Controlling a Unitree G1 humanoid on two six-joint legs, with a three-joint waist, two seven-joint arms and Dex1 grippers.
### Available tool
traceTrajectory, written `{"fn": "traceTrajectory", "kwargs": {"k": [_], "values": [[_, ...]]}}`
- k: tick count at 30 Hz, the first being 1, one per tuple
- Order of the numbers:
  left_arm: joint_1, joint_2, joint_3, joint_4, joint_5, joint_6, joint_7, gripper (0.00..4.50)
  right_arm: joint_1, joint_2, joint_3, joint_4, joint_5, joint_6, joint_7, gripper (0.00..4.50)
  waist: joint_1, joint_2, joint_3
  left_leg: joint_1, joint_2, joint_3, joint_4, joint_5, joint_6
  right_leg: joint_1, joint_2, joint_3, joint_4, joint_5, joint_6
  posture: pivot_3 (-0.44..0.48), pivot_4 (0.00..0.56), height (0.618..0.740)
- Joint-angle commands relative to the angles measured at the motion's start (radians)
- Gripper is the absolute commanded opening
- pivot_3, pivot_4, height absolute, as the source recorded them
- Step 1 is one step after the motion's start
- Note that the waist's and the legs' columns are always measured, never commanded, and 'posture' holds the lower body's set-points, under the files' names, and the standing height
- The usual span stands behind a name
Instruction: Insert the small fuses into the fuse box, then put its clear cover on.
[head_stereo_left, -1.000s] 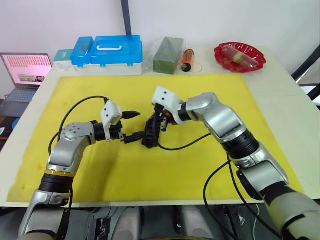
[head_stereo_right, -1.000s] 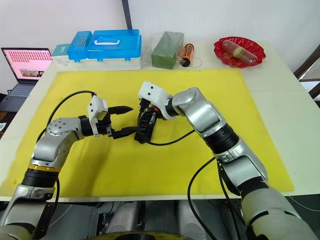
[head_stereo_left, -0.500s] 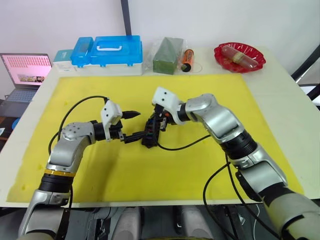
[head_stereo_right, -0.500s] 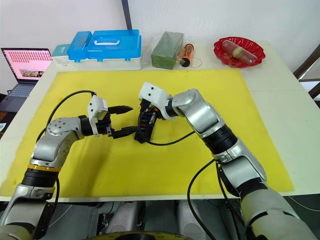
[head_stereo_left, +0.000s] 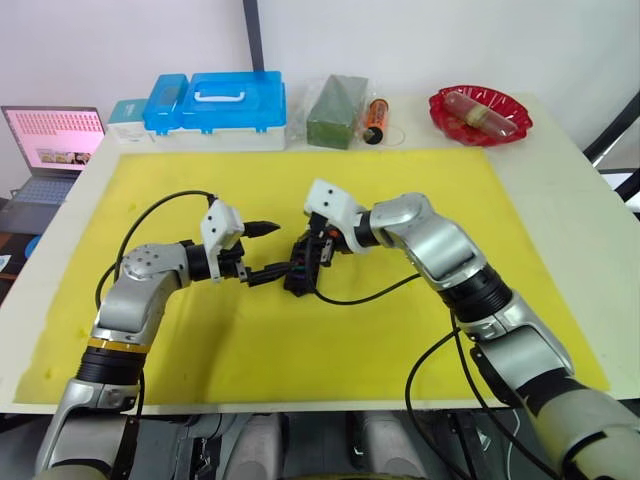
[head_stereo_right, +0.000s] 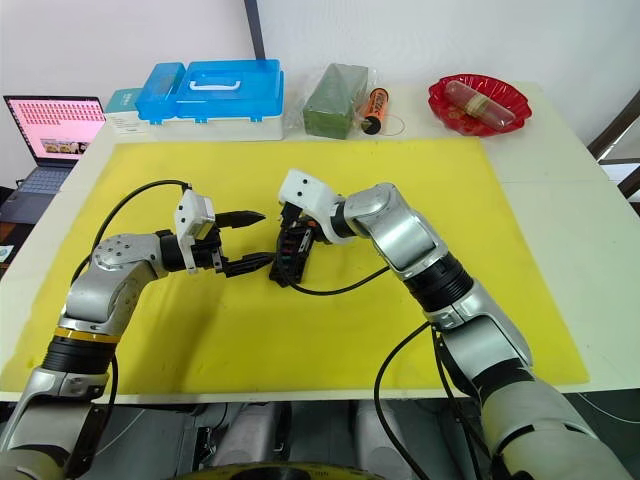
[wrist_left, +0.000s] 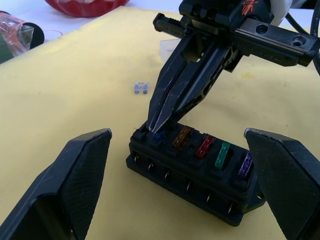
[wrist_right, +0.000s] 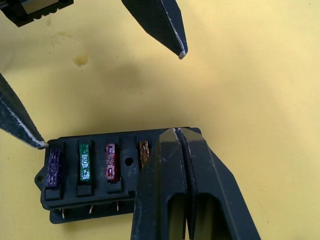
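Note:
The black fuse box (wrist_left: 192, 172) lies on the yellow mat (head_stereo_left: 420, 190), its slots holding tan, red, green and purple small fuses (wrist_left: 205, 146). My right gripper (wrist_left: 156, 129) points down onto the box's end slot, shut on a blue fuse. My left gripper (head_stereo_left: 268, 252) is open and points toward the box. Its lower fingertip (wrist_right: 30, 134) touches the box's purple end, and its upper one stands apart from the box. A loose grey fuse (wrist_left: 141, 88) lies on the mat beyond. The clear cover (wrist_left: 168, 48) lies farther off, partly behind the right gripper.
Along the table's back edge stand a blue-lidded storage case (head_stereo_left: 225, 105), a green packet (head_stereo_left: 335, 110), an orange cylinder (head_stereo_left: 375, 118) and a red bowl (head_stereo_left: 480, 112). A laptop (head_stereo_left: 50, 140) sits off the table's left. A black cable (head_stereo_left: 370, 290) trails over the mat.
The right wrist has shifted very slightly over the fuse box. The left arm and the box have stayed in place.

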Motion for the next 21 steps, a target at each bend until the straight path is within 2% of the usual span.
{"fn": "traceTrajectory", "kwargs": {"k": [1, 13, 17, 21], "values": [[-0.011, 0.007, 0.011, -0.022, -0.001, -0.012, 0.0, 4.5, 0.048, 0.002, 0.034, 0.06, -0.028, -0.013, -0.001, 0.02, 0.0, 0.0, 0.0, 0.0, 0.0, 0.0, 0.0, 0.0, 0.0, 0.0, 0.0, 0.0, 0.0, 0.0, 0.0, 0.0, 0.15, 0.74], [0.0, 0.017, 0.016, -0.022, 0.0, -0.014, -0.002, 4.5, 0.108, -0.014, 0.034, 0.093, -0.051, -0.056, 0.007, 0.02, 0.004, 0.0, -0.004, 0.002, 0.0, 0.0, 0.0, 0.0, 0.0, 0.003, 0.0, 0.0, 0.0, 0.0, 0.0, 0.0, 0.15, 0.74], [0.001, 0.02, 0.029, -0.027, -0.006, -0.026, -0.001, 4.5, 0.061, 0.024, -0.099, -0.042, 0.053, -0.01, 0.002, 0.02, 0.003, 0.0, -0.004, 0.002, 0.0, 0.0, 0.0, 0.0, 0.0, 0.003, 0.0, 0.0, 0.0, 0.0, 0.0, 0.0, 0.15, 0.74], [0.01, 0.032, 0.035, -0.032, -0.004, -0.037, -0.011, 4.5, 0.052, 0.029, -0.153, -0.149, 0.086, -0.028, -0.019, 0.02, 0.002, 0.0, -0.003, 0.0, 0.0, -0.001, 0.0, 0.0, 0.0, 0.001, 0.0, 0.0, 0.0, 0.0, 0.0, 0.0, 0.15, 0.74]]}}
